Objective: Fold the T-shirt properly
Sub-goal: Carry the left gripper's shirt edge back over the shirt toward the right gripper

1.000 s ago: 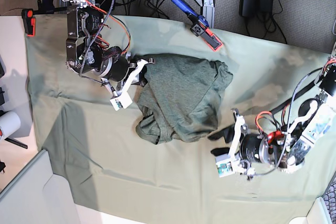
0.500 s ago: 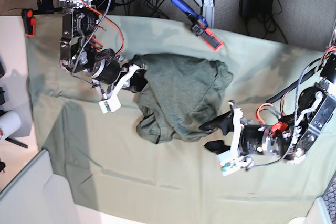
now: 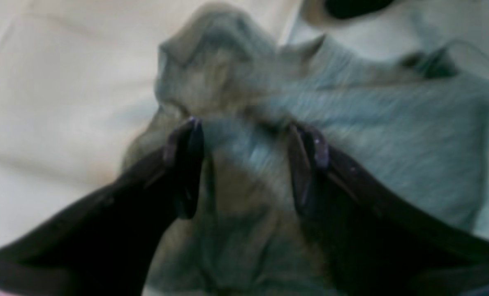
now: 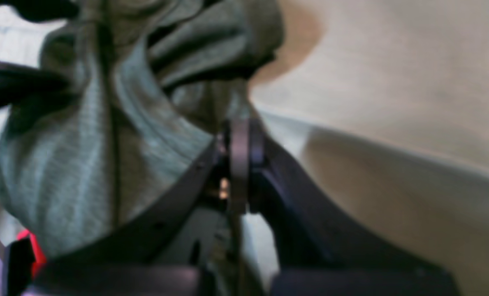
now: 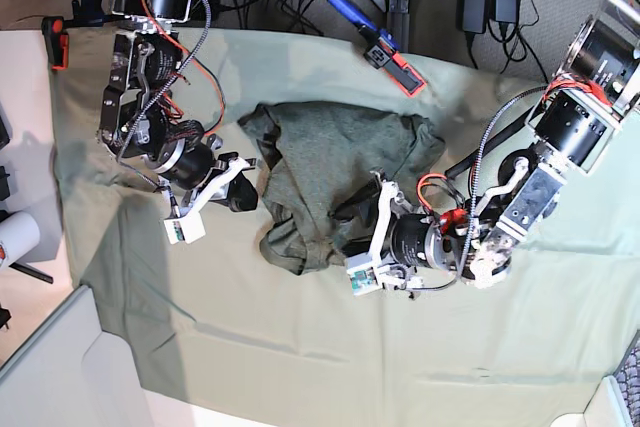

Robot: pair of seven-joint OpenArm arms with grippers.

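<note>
On the table: a pale mint-green table cloth (image 5: pixel 300 347) covers pretty much the whole top, wrinkled here and there.
T-shirt: the dark heathered olive-green knit T-shirt (image 5: pixel 340 172) sits around the middle of the table, a bit toward the far edge, bunched into a rumpled heap with folds and creases all over, not flat at all.
Left pincer: the left pincer (image 5: pixel 348 232) is at the near-side edge of the heap. In the left wrist view the left pincer (image 3: pixel 248 164) has its two dark fingers (image 3: pixel 186 164) spread wide apart, released, with the T-shirt (image 3: pixel 351 123) fabric lying between and beyond the tips. That view is blurry, so I can't say if the tips actually touch the cloth.
Right pincer: the right pincer (image 5: pixel 248 179) is on the other side of the heap, toward the table's left edge in the base view. In the right wrist view the right pincer (image 4: pixel 238 139) is clenched tight, fingers pressed together, and the T-shirt (image 4: pixel 104 144) lies beside and beyond its tips, so it looks like it's not holding the shirt.
Far edge: a blue-and-red clamp tool (image 5: pixel 385 47) lies on the table cloth near the far edge, well apart from the shirt.
Left far corner: a red-and-black clamp (image 5: pixel 55 42) sits at the corner of the table.
</note>
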